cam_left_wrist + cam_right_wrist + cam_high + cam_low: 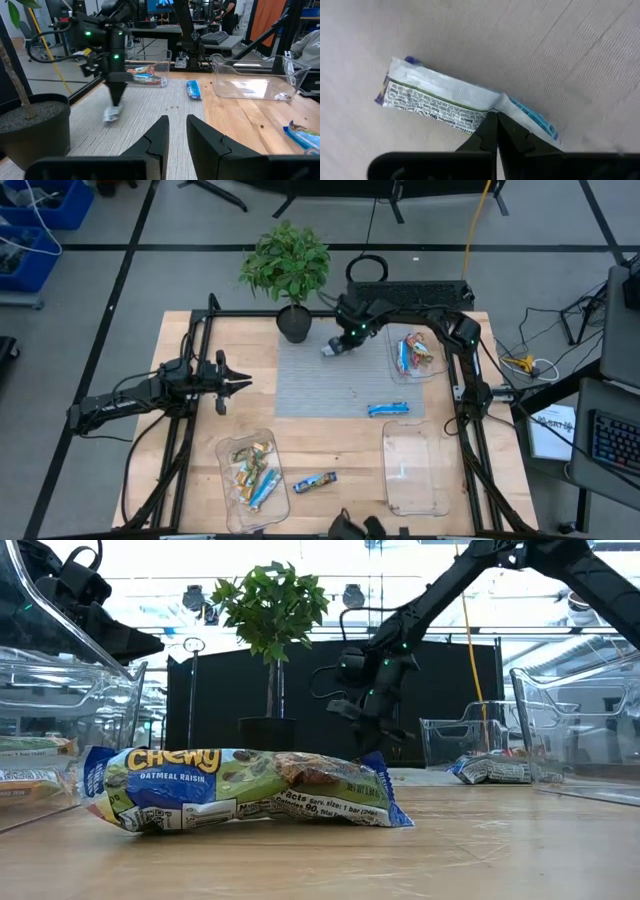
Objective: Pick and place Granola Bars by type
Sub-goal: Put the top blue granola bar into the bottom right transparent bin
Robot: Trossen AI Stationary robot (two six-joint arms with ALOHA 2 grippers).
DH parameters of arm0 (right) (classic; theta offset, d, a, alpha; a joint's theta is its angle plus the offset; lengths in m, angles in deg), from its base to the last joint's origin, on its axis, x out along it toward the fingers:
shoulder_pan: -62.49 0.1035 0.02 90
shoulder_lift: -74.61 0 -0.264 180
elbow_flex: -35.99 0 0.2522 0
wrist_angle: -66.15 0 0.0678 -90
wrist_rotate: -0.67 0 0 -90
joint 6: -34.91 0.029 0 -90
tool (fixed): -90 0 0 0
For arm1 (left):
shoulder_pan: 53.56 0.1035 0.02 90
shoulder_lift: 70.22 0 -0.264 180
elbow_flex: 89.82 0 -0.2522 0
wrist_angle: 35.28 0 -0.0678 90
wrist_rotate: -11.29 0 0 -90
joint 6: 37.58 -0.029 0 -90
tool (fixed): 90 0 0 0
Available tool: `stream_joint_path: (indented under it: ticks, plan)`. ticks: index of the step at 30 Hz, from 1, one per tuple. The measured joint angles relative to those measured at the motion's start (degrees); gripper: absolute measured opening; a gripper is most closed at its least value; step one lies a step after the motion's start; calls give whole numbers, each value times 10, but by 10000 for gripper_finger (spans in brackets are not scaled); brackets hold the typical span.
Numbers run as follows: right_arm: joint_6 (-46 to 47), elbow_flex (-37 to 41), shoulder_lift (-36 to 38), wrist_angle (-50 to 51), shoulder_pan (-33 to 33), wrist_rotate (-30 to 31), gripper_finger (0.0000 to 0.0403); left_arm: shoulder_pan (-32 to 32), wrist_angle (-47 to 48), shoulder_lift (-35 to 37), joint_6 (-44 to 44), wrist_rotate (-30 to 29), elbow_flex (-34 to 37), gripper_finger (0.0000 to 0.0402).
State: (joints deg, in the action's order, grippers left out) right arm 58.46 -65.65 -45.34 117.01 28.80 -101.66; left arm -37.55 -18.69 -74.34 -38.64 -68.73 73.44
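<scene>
Right gripper (496, 120) pinches 1 blue bar (445, 100) by its wrapper edge above the grey mat (340, 380), beside the plant pot (294, 322); that thin hold may slip.

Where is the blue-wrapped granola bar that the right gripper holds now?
In the high view, the blue-wrapped granola bar hangs pinched in the shut right gripper over the grey mat's far edge, beside the black plant pot.

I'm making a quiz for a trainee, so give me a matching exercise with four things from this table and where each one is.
Things:
1. right gripper
2. left gripper
3. potted plant
4. empty clear tray

Places:
A. far edge of the grey mat
B. near right part of the table
C. shut on a bar over the mat
D. left of the mat, holding nothing

Pairs: 1-C, 2-D, 3-A, 4-B
</scene>
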Motion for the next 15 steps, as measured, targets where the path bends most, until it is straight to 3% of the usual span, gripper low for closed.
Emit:
stream_joint_path:
  ticks: [10,15]
  plan:
    - [-42,1,23,134,109,19,0,0,0,0,0,0,0,74]
    - [-119,1,35,113,175,71,0,0,0,0,0,0,0,74]
